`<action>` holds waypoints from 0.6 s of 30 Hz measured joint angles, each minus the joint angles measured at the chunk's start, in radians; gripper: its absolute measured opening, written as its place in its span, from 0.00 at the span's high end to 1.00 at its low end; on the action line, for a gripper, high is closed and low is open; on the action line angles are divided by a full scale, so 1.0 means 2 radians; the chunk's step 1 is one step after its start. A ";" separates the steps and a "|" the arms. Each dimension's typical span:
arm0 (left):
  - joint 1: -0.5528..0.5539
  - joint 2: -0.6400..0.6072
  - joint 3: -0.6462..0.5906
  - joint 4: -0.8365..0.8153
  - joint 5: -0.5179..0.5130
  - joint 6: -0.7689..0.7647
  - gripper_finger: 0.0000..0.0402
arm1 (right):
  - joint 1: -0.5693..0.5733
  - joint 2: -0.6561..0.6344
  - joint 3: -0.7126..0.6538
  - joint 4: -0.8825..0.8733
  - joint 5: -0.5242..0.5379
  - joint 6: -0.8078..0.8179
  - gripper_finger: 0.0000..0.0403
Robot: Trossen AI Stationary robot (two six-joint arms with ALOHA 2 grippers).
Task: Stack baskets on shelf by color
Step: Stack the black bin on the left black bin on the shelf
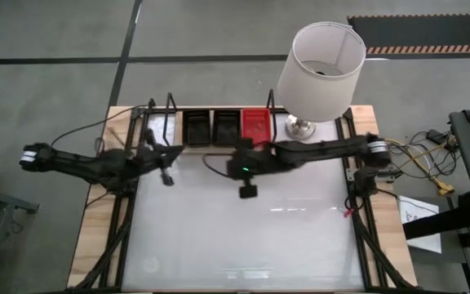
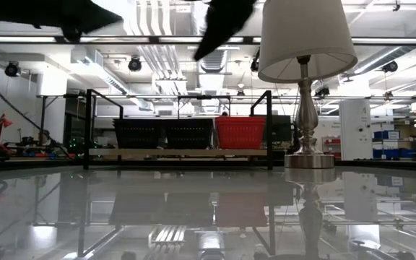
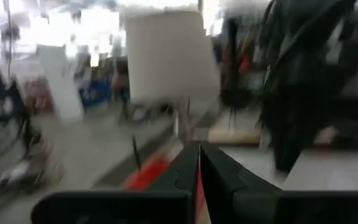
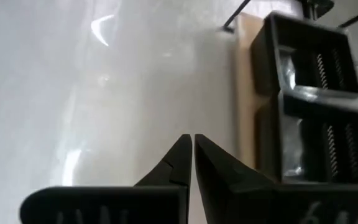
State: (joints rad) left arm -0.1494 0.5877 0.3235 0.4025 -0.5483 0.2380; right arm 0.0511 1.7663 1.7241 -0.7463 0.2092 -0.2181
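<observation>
On the shelf [image 1: 219,145] at the table's far edge, two black baskets [image 1: 196,126] [image 1: 225,126] and a red basket [image 1: 256,126] stand side by side on their bottoms. In the low view they are black [image 2: 137,133], black [image 2: 188,133] and red [image 2: 240,132] on the wooden plank [image 2: 179,153]. My right gripper [image 4: 192,140] is shut and holds nothing. It hangs above the white tabletop just in front of the black baskets [image 4: 319,143], slanting down. My left gripper [image 3: 199,149] is shut and holds nothing. It sits level near the shelf's left end, facing the lamp [image 3: 166,59].
A lamp with a white shade [image 1: 321,69] stands on its metal foot [image 2: 309,160] at the table's far right, beside the red basket. The white tabletop [image 1: 243,237] lies bare toward the near edge. Black rod uprights [image 2: 87,130] mark the shelf's ends.
</observation>
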 joint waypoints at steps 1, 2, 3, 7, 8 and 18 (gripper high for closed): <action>0.003 0.020 0.014 -0.022 -0.011 -0.013 1.00 | 0.008 -0.021 -0.031 0.013 0.000 0.010 0.97; 0.007 0.038 0.031 -0.048 -0.027 -0.030 1.00 | 0.016 -0.040 -0.062 0.027 0.001 0.018 0.97; 0.013 0.058 0.054 -0.081 -0.039 -0.049 1.00 | 0.024 -0.060 -0.093 0.045 0.002 0.024 0.97; 0.049 0.138 0.144 -0.267 -0.053 -0.145 1.00 | 0.056 -0.131 -0.203 0.120 0.003 0.042 0.97; 0.060 0.158 0.168 -0.302 -0.055 -0.168 1.00 | 0.063 -0.147 -0.227 0.137 0.012 0.045 0.97; 0.211 0.315 0.295 -0.480 0.058 -0.177 1.00 | 0.105 -0.271 -0.398 0.243 0.053 0.086 0.97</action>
State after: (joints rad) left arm 0.2728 1.2184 0.9132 -0.5575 -0.4320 -0.1160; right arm 0.2615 1.2242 0.9277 -0.2596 0.3159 -0.0451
